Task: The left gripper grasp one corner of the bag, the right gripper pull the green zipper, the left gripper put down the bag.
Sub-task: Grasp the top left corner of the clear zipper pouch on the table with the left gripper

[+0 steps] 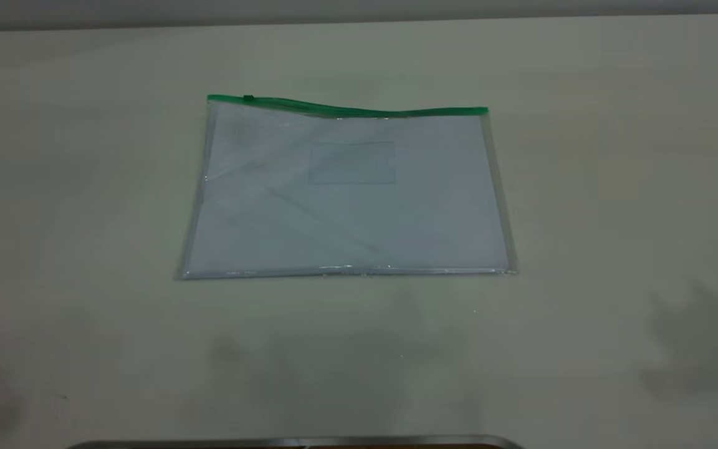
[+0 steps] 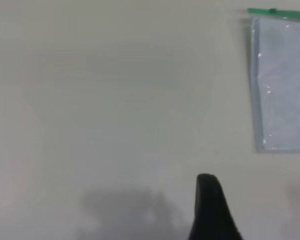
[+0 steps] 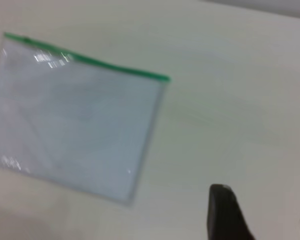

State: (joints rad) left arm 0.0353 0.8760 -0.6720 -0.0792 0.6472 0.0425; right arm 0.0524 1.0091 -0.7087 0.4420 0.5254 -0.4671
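You see the big flat clear plastic bag [image 1: 346, 193] lying mid-frame on the pale table [image 1: 614, 187], thin green zipper [image 1: 346, 109] along its top edge. The black right gripper [image 3: 262, 212] hangs part open, apart from the bag. The black left gripper [image 2: 212, 210]: open, empty.

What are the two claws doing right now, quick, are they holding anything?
Left gripper: over bare table, apart from the bag, holding nothing; only one finger shows, but it is open.
Right gripper: part open, empty, also apart from the bag.
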